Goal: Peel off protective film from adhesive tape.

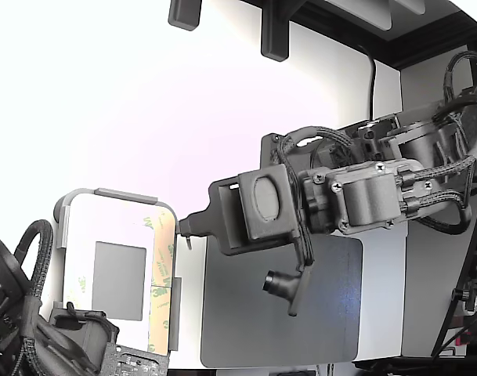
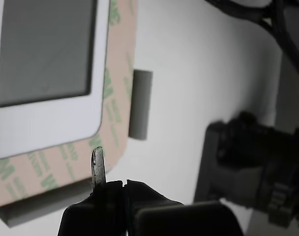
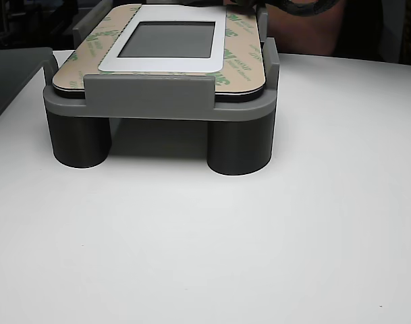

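Observation:
A white rounded panel [image 1: 89, 227] sits in a grey fixture [image 1: 124, 196]. The protective film [image 1: 161, 266], pale yellow with green logos, lies flat along the panel's border. It also shows in the wrist view [image 2: 117, 98] and the other view [image 3: 242, 57]. The adhesive tape is hidden under the film; no bare tape shows. My gripper [image 1: 187, 237] is at the panel's upper right corner in the exterior view. In the wrist view its thin metal tip [image 2: 97, 162] is over the film's rounded corner. The jaws look shut, and no film is lifted.
A grey rectangular patch [image 1: 119, 280] fills the panel's middle. A large grey pad [image 1: 301, 313] lies below my arm. A second dark arm [image 1: 34, 329] is at the exterior view's lower left. The fixture [image 3: 151, 98] stands on a white table [image 3: 205, 256].

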Available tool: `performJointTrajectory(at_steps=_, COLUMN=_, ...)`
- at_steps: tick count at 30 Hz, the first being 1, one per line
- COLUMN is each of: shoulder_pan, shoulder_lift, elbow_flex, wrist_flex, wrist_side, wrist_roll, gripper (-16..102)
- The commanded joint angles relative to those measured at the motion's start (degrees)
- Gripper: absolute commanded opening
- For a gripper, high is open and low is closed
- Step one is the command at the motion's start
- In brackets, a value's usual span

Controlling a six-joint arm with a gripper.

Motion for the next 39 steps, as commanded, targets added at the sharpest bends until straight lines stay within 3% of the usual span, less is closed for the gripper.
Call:
performJointTrajectory(at_steps=1, shoulder_pan=-0.4, shoulder_lift=-0.2, elbow_flex=-0.9, wrist_flex=-2.6, wrist_side=-1.5, wrist_roll=-5.1, gripper=-10)
performJointTrajectory(at_steps=10, shoulder_pan=3.9, shoulder_lift=-9.1, elbow_flex=1.8, wrist_flex=-14.9, wrist_side=-1.8, wrist_roll=-12.4, gripper=-10)
performJointTrajectory(at_steps=18, shoulder_pan=6.3, shoulder_lift=-19.1, elbow_flex=-4.0, wrist_flex=-16.9, wrist_side=-3.2, wrist_roll=-17.0, gripper=-10)
performJointTrajectory(at_steps=31, shoulder_pan=7.6, shoulder_lift=-27.2, elbow_flex=-9.8, wrist_flex=-17.3, wrist_side=-8.1, wrist_roll=-21.1, gripper=-10)
performJointTrajectory(at_steps=39, shoulder_pan=7.9, shoulder_lift=-29.0, elbow_flex=-10.9, wrist_flex=-17.9, wrist_side=-8.6, wrist_roll=-23.2, gripper=-9)
